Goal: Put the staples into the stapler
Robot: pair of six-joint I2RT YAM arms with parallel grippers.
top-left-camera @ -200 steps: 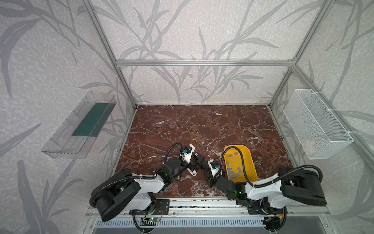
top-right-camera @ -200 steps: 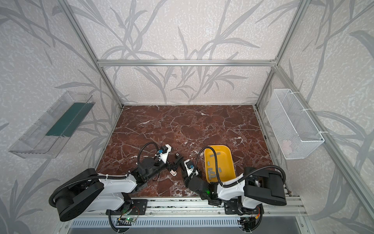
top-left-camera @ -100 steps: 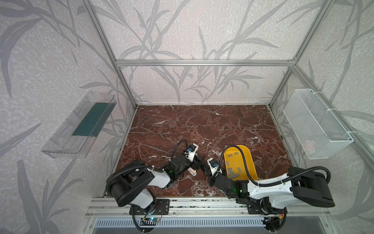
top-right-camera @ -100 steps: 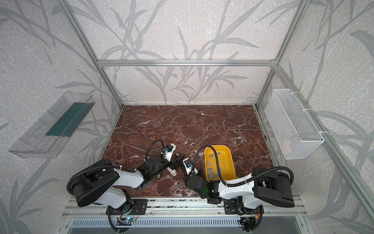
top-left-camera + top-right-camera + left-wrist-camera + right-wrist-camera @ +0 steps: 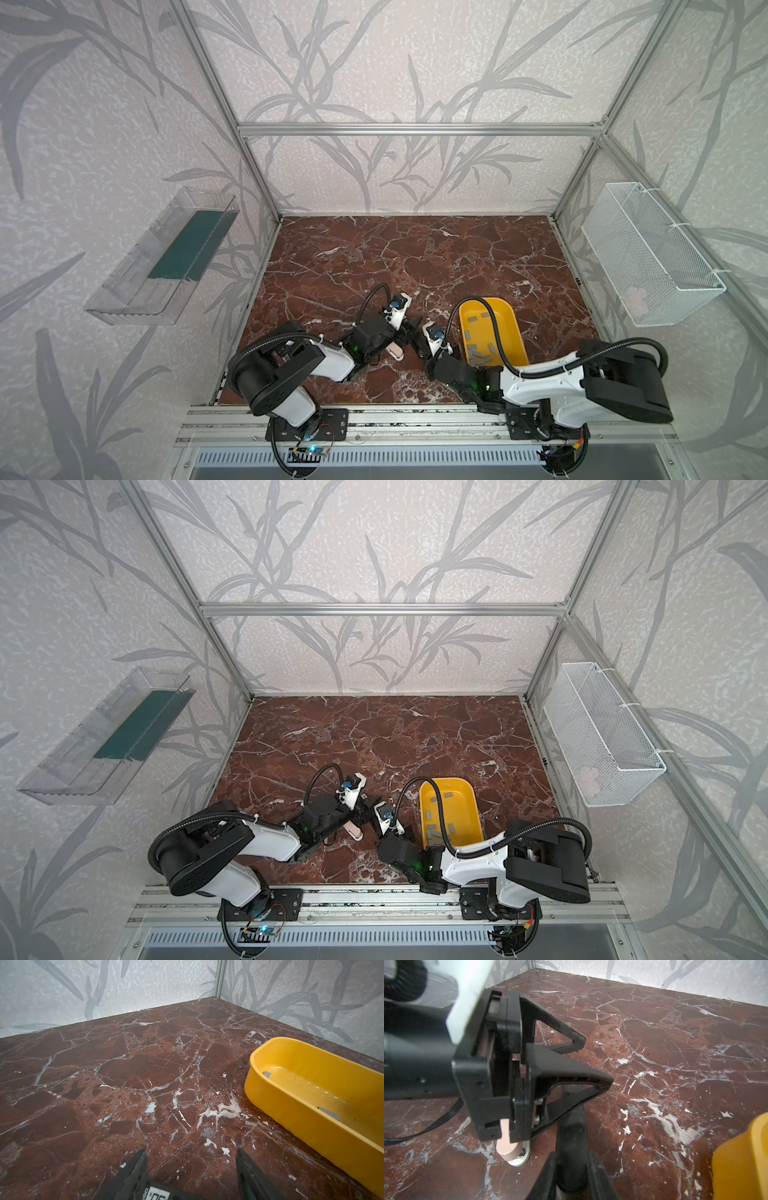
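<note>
Leaf-patterned grey walls (image 5: 374, 62) enclose a red-brown marble floor (image 5: 415, 257).

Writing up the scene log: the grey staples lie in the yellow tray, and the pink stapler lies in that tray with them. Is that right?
Not quite. The staples do lie in the yellow tray, but the pink stapler is outside it, resting on the marble table to the tray's left, as both top views show.
</note>
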